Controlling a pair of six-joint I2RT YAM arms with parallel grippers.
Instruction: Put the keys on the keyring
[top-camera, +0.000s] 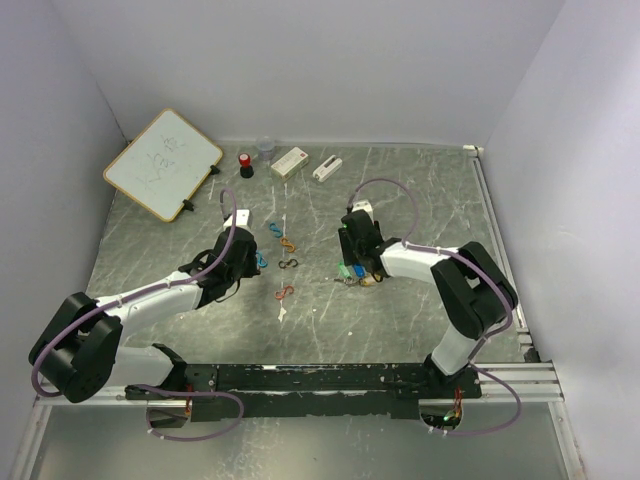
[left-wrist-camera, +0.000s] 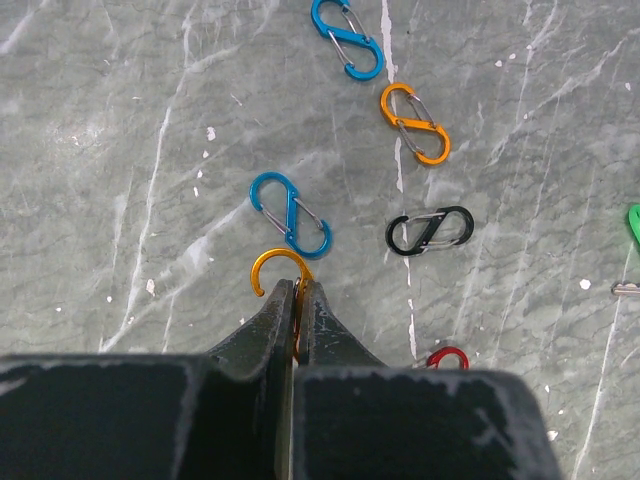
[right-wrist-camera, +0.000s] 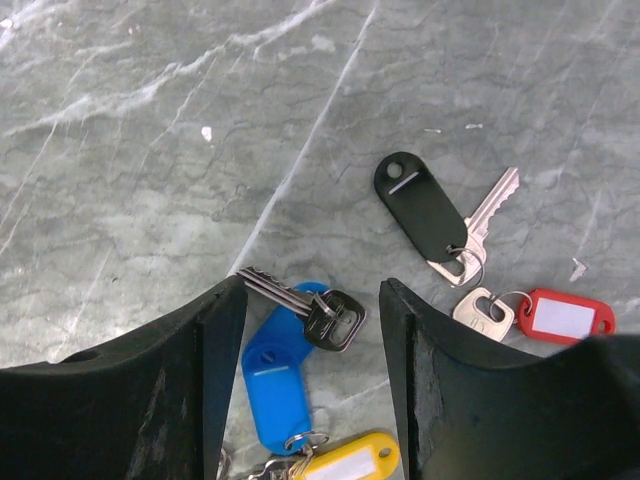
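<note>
The scrawl on the whiteboard (top-camera: 162, 163) in the far-left corner is too small to read. The white label inserts on the red tag (right-wrist-camera: 563, 317) and yellow tag (right-wrist-camera: 345, 462) look blank. The keys (top-camera: 355, 272) lie bunched right of the tabletop's (top-camera: 420, 310) middle, directly beneath the right end effector (right-wrist-camera: 310, 300). Its fingers are spread, with the blue tag (right-wrist-camera: 272, 385) between them. The left end effector (left-wrist-camera: 293, 292), pressed together, pinches an orange clip (left-wrist-camera: 275, 262) well apart from the keys, toward the left edge.
</note>
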